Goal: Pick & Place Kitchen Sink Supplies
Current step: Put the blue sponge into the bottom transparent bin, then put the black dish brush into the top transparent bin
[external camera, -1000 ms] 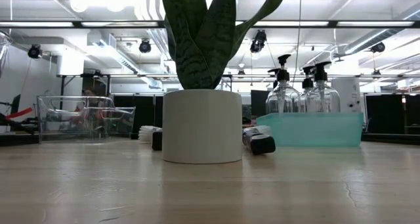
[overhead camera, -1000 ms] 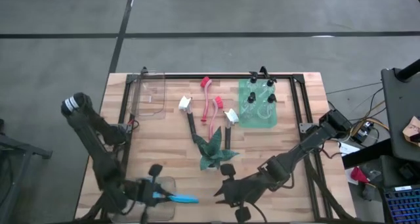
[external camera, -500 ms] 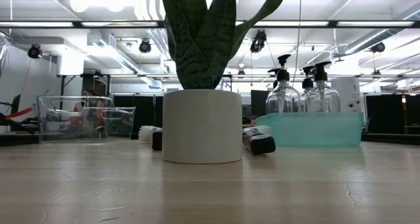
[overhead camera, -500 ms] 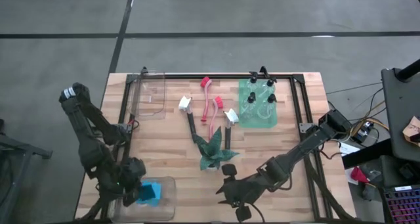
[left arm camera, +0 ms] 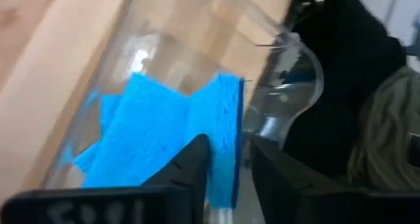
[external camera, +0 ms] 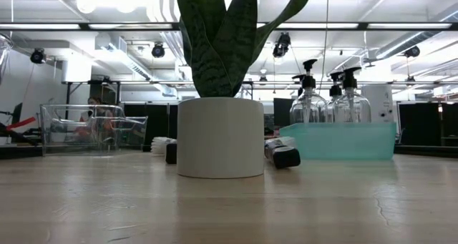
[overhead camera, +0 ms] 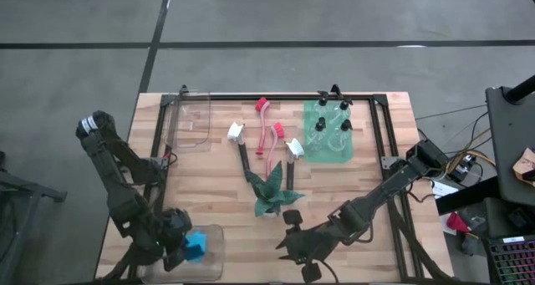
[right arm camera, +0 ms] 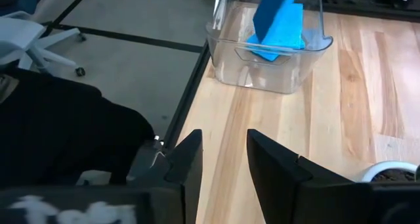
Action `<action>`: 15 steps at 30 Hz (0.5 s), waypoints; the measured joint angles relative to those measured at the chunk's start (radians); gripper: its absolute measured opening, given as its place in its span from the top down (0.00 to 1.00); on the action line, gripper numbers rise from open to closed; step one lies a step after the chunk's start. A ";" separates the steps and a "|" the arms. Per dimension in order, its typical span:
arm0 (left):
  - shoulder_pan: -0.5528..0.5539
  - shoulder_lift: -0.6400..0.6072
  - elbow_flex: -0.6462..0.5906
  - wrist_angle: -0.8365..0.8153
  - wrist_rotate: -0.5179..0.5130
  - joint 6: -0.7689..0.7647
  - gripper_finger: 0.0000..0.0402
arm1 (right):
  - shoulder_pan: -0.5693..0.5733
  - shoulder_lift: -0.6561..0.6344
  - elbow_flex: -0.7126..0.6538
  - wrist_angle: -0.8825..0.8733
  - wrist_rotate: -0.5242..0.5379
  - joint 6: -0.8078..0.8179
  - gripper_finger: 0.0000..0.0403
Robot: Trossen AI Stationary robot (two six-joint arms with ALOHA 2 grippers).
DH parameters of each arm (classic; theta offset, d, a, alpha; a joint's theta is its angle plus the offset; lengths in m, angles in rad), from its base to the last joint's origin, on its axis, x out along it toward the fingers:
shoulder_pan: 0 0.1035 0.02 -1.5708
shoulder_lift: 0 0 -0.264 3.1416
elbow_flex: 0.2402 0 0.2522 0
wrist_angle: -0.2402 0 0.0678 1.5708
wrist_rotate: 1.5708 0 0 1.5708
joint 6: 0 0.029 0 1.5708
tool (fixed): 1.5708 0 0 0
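My left gripper (overhead camera: 177,239) is over the clear bin (overhead camera: 201,256) at the table's near-left corner, opening to let go of a blue sponge (overhead camera: 195,246). More blue sponges (left arm camera: 125,142) lie flat on the bin's floor. My right gripper (overhead camera: 294,250) is open near the table's near edge, in front of the plant (overhead camera: 274,193), and touches nothing. Dish brushes with white heads (overhead camera: 236,133) and red heads (overhead camera: 262,106) lie mid-table. Black-capped bottles (overhead camera: 330,118) stand in a teal tray (overhead camera: 328,150). Neither gripper shows in the low view. My left gripper's two fingers have parted around the blue sponge's edge (left arm camera: 228,142) and no longer pinch it. The fingers slant down from the table's left. The sponge stands tilted on edge (right arm camera: 274,7), with its lower end inside the bin above the sponges lying flat (right arm camera: 283,37).
A second clear bin (overhead camera: 191,122) sits at the far-left, and a black frame (overhead camera: 380,143) runs around the work area. The plant's white pot (external camera: 220,137) stands mid-table. Bare wood (overhead camera: 209,185) lies between the two bins.
My left gripper has drawn back toward the table's left over the near bin and turned at the wrist. The blue sponge, which stretched out flat toward the right, now stands on edge beside the fingers. My right arm has kept still.
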 joint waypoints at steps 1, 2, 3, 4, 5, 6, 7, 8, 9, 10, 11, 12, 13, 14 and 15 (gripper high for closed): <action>0.000 0.001 0.000 0.017 -0.003 0.011 0.70 | 0.000 0.000 0.000 0.000 0.000 0.000 0.72; 0.000 0.001 0.001 0.025 -0.005 0.021 0.67 | 0.000 0.000 0.000 0.000 0.000 0.000 0.73; 0.000 0.001 0.001 0.027 -0.004 0.022 0.65 | 0.000 0.000 0.000 0.000 0.000 0.000 0.73; 0.000 0.000 0.001 0.023 0.001 0.022 0.62 | 0.000 0.000 0.000 0.000 0.000 0.000 0.74; 0.000 -0.003 0.001 0.014 0.007 0.023 0.60 | 0.000 0.000 0.000 -0.001 0.000 0.000 0.74; 0.000 -0.008 0.001 0.006 0.008 0.022 0.59 | 0.000 0.000 0.000 -0.002 0.000 0.000 0.74; 0.000 -0.014 0.001 0.004 0.009 0.022 0.57 | 0.000 0.000 0.000 -0.006 0.000 0.000 0.75; 0.000 -0.020 0.001 0.005 0.009 0.022 0.56 | 0.000 0.000 -0.001 -0.008 0.000 0.000 0.75; 0.000 -0.027 0.001 0.005 0.009 0.027 0.56 | 0.002 0.000 -0.002 -0.008 0.000 0.000 0.76; 0.000 -0.033 0.001 0.004 0.004 0.038 0.56 | 0.002 0.000 -0.003 -0.008 0.000 0.000 0.76; 0.000 -0.040 0.001 0.003 -0.009 0.051 0.56 | 0.002 0.000 -0.005 -0.008 0.000 0.000 0.77; 0.000 -0.047 0.001 0.002 -0.029 0.063 0.56 | 0.003 0.000 -0.007 -0.008 0.000 0.001 0.77; 0.000 -0.053 0.001 0.002 -0.054 0.078 0.56 | 0.005 0.000 -0.011 -0.009 0.000 0.004 0.78; 0.000 -0.059 0.001 0.003 -0.084 0.094 0.56 | 0.005 0.000 -0.015 -0.011 0.000 0.005 0.78; 0.001 -0.065 0.001 0.002 -0.114 0.114 0.56 | 0.007 0.000 -0.020 -0.011 0.000 0.005 0.78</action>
